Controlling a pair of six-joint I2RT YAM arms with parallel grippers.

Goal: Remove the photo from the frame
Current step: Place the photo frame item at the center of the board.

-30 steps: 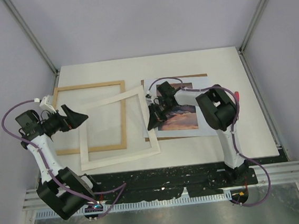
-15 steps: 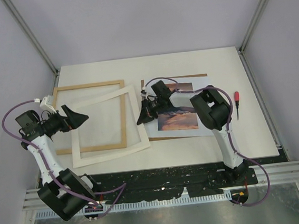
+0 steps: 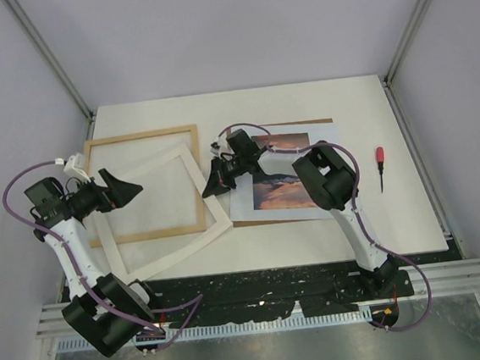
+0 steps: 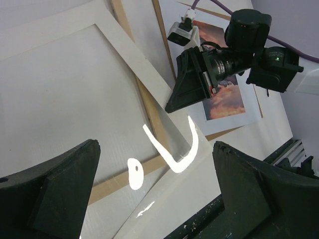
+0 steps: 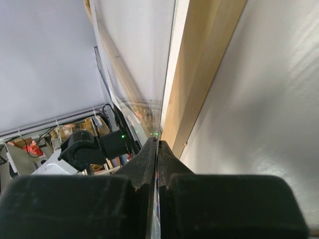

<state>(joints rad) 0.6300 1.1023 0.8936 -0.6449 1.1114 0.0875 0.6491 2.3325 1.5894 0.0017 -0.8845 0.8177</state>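
A white table point(image 3: 301, 106) between grey walls point(image 3: 234, 27) is bearing the frame point(image 3: 138, 138), with a white mat point(image 3: 179, 252) lying askew across its lower right corner. The photo point(image 3: 284, 194) is lying just right of the frame. The left gripper point(image 4: 154, 147) is hovering wide open over the frame's left side, and the right gripper point(image 3: 211, 187) is keeping its jaws tightly together at the frame's right strip.

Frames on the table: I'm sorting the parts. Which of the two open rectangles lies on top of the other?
The white cardboard mat. It sits tilted and crosses over the strips of the wooden frame, which lies straight beneath it.
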